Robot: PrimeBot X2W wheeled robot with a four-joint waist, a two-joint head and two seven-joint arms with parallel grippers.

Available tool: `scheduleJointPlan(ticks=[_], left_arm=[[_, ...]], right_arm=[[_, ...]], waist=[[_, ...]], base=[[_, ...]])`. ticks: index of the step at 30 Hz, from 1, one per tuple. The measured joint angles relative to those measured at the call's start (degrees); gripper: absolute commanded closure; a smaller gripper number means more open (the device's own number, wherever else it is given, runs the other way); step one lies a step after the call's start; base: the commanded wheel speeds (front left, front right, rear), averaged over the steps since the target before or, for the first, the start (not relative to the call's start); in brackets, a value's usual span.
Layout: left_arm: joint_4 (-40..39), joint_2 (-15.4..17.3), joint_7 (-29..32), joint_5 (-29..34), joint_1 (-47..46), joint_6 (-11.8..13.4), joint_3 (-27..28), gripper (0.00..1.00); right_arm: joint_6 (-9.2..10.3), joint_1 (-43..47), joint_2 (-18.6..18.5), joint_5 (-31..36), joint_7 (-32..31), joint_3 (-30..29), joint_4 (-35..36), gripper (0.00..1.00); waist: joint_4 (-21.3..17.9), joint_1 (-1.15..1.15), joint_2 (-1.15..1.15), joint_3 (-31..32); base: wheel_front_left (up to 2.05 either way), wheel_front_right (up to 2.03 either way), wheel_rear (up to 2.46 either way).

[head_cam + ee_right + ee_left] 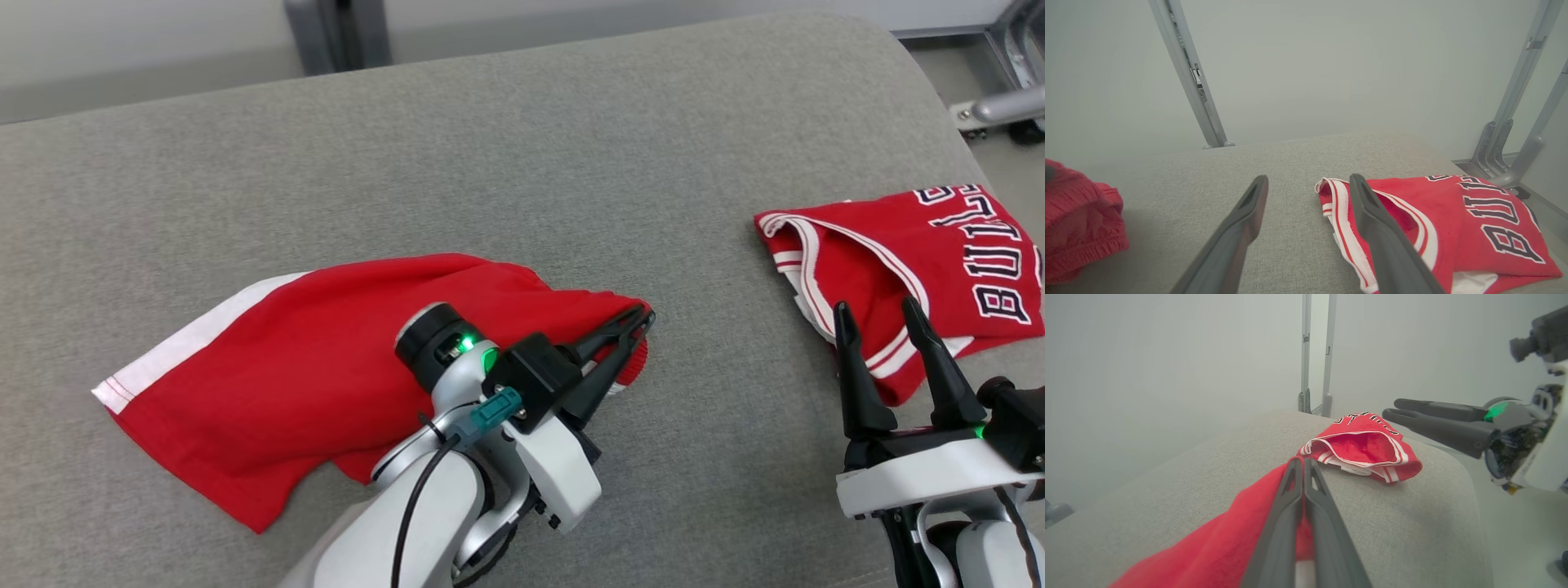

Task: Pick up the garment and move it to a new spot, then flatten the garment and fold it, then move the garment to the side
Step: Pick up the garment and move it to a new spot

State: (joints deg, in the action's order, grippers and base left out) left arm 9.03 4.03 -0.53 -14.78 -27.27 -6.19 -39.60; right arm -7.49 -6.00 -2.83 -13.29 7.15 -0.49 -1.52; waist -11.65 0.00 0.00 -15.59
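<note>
The grey upholstered surface (pixel 522 147) carries two garments, well apart.

The red shorts (pixel 310 343), the larger piece, lie loosely spread on the left half, with a white side stripe (pixel 204 327) along the far left edge. The left gripper (pixel 645 317) has its jaws pressed fully together on the right-hand end of the shorts, with red fabric pinched between the fingers. In the left wrist view the two fingers meet at the tip (pixel 1301 461) and the cloth trails back beneath them.

A folded red basketball jersey (pixel 963 253) lies at the right edge, with dark white-edged lettering on top. The right gripper (pixel 875 309) has its jaws spread wide and holds nothing. Its fingers overlap the jersey's near edge in the head view; whether they touch the cloth cannot be told.

The left forearm covers part of the shorts' near edge. The jersey's lettering is cut off by the frame. The right wrist view shows the jersey and a bunched gathered end of the shorts (pixel 1077 224).

The left arm reaches up from the lower centre, fingers pointing right. The right arm rises at the lower right, fingers pointing away from the robot.
</note>
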Motion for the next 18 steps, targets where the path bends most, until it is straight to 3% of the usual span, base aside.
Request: scheduleJointPlan(ticks=[6,7,8,9,14,18], left_arm=[[4.70,-0.90,-0.09,-1.92,-1.19,-0.40,-3.86,1.00],[5.45,-0.88,-0.30,-2.29,-1.33,-0.55,-4.21,0.94],[6.23,-0.93,-0.45,-2.88,-1.33,-0.64,-4.68,0.52],[6.72,-0.93,-0.65,-2.93,-1.33,-0.65,-5.27,0.00],[7.03,-0.89,-1.83,-4.98,-1.35,-0.88,-6.90,0.00],[6.12,1.14,-2.45,-6.67,-0.81,-0.75,-5.61,0.00]], right_arm=[[0.00,-0.66,0.00,-1.09,1.67,0.62,-1.79,0.00],[0.00,-0.78,0.00,-1.30,1.81,0.74,-2.19,0.00],[0.00,-0.86,0.00,-1.37,2.01,0.86,-2.60,0.00],[0.00,-0.86,0.00,-1.49,2.19,0.88,-2.96,0.00],[0.00,-1.66,0.02,-1.79,2.54,1.03,-4.32,0.00],[0.00,-1.70,0.03,-1.23,2.54,1.23,-4.77,0.00]], waist=[[-3.83,0.00,0.00,-2.72],[-4.17,0.00,0.00,-3.09],[-4.43,0.00,0.00,-3.41],[-4.54,0.00,0.00,-3.66],[-3.16,0.00,0.00,-3.23],[-1.14,0.00,0.00,-1.93]], base=[[0.00,0.00,0.00],[0.00,0.00,0.00],[0.00,0.00,0.00],[0.00,0.00,0.00],[0.00,0.00,0.00],[0.00,0.00,0.00]])
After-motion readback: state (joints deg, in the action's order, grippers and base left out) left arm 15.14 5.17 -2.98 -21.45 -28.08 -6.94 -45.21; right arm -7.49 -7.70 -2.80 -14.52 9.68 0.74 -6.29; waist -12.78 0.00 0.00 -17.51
